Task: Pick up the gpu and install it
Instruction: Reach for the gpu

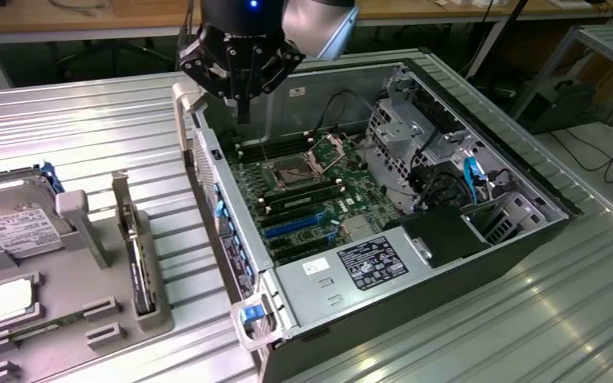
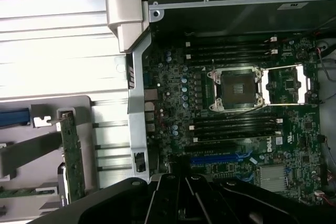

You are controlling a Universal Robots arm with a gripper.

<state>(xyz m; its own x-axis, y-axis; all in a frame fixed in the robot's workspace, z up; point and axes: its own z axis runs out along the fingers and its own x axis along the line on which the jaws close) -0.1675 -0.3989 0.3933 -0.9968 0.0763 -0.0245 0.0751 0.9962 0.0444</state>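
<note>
Desk (image 1: 83, 120): ribbed metal, carrying everything below.
Hard drive (image 1: 13, 219): silver with a white label, lying in the grey holder (image 1: 73, 335) at the exterior view's left.
Processor chip (image 1: 10, 297): flat in a pocket of the same holder, nearer the camera than the hard drive.
Gpu (image 1: 140, 275) (image 2: 71, 156): standing on edge in a slot at the holder's right side, silver bracket at its far end. It is outside the computer case and well apart from me. My wrist view shows it as a thin green card.
End effector (image 1: 243, 108) (image 2: 184, 179): clenched, fingers pressed together with nothing between them. I hang above the rear left corner of the open case, over the motherboard's edge.
Computer case (image 1: 530, 191): lying on its side with the panel off, just right of the holder.
Motherboard (image 1: 306, 199) (image 2: 173, 87): green, on the case floor, with the processor socket (image 1: 290, 169) (image 2: 234, 88) between long black memory slots.
Blue expansion slot (image 1: 290, 227) (image 2: 220, 158): nearer the camera than the socket, nothing seated in it.
Power supply (image 1: 376, 263): a labelled metal box at the case's near end.
</note>
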